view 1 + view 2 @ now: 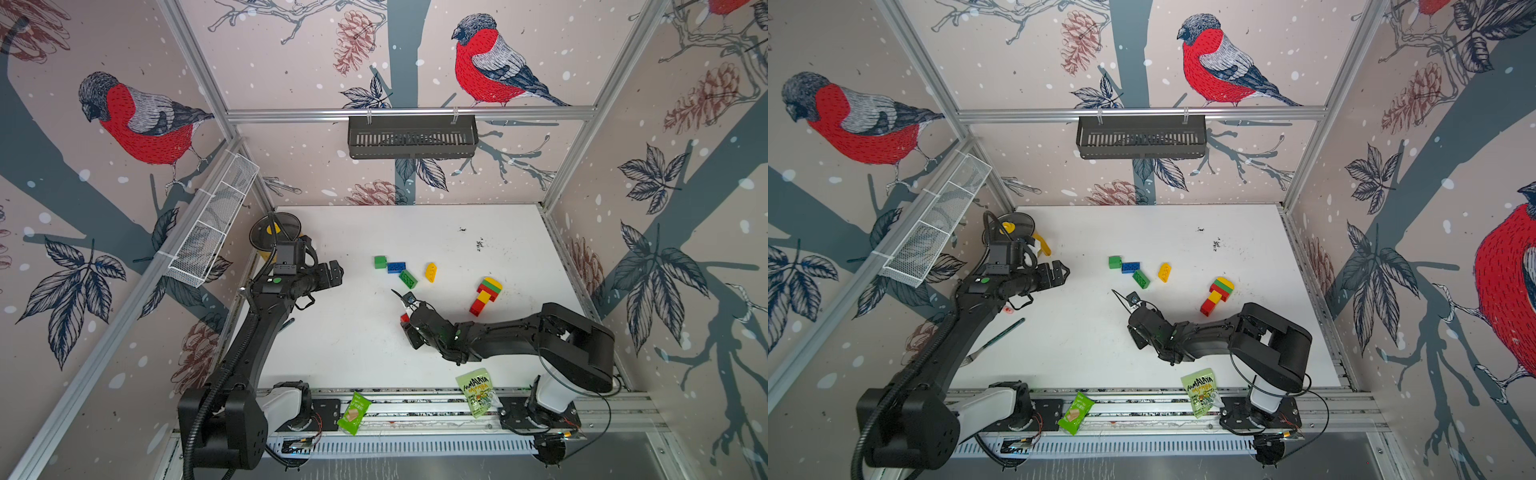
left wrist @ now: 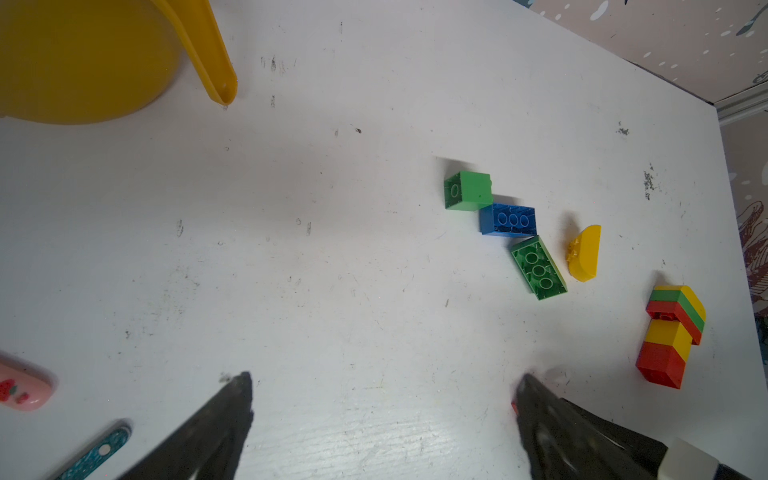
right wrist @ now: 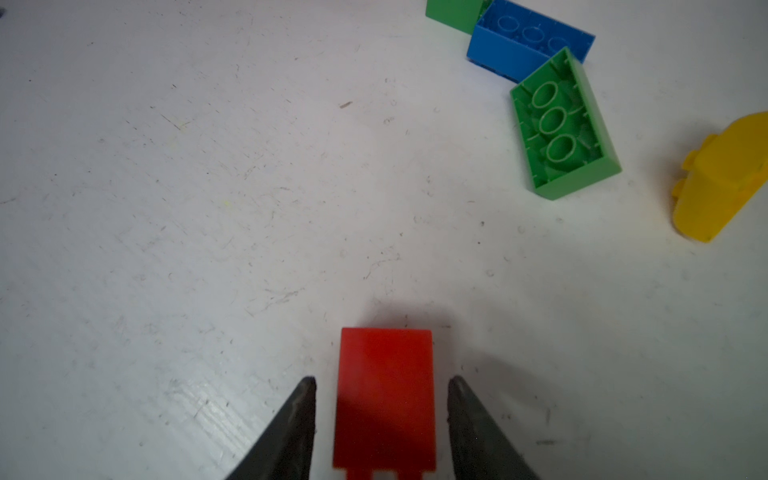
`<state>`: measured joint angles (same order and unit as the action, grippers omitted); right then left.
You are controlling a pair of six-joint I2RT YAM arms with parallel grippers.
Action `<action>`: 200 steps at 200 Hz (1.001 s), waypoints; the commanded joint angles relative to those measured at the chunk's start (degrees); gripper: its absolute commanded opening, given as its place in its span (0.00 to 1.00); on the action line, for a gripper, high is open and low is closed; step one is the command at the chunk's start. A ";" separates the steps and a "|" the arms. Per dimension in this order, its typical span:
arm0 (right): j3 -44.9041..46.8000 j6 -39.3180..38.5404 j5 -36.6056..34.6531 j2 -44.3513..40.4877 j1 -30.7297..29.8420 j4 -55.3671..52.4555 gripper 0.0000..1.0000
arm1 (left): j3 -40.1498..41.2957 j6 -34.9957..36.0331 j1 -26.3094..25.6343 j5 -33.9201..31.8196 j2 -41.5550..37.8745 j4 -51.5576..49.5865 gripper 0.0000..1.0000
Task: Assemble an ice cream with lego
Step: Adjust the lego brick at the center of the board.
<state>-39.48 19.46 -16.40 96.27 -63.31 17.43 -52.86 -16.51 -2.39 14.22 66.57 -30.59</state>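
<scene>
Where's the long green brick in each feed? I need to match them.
In a top view: long green brick, lower right of the blue brick.
In a top view: long green brick, same place.
Left wrist: long green brick, hollow side up, between blue brick and yellow half-round brick.
Right wrist: long green brick, same neighbours.
Shared landmark: the blue brick.

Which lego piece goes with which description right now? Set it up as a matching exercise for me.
1 red brick
2 blue brick
3 yellow half-round brick
4 multicoloured stack

A lying apart from every other brick
B between the right end effector's open jaws
C several bricks joined together
D touching the small green brick

Pairs: 1-B, 2-D, 3-A, 4-C
</scene>
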 commanded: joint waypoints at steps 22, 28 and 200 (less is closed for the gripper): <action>-1.69 -1.24 -1.25 1.73 -0.45 -1.11 0.44 | -0.17 0.66 0.10 -0.27 -0.30 -0.48 0.98; -1.81 -1.21 -1.35 1.73 -0.46 -1.24 0.43 | -0.20 0.67 0.08 -0.25 -0.39 -0.37 0.98; -40.64 -0.52 23.87 14.63 10.23 -79.04 0.25 | 1.14 1.48 0.02 1.96 -0.86 -0.90 0.98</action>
<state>-76.97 19.22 4.97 107.66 -52.86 -50.13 -52.03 -16.12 -2.39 15.11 65.45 -30.85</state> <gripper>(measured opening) 0.341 0.981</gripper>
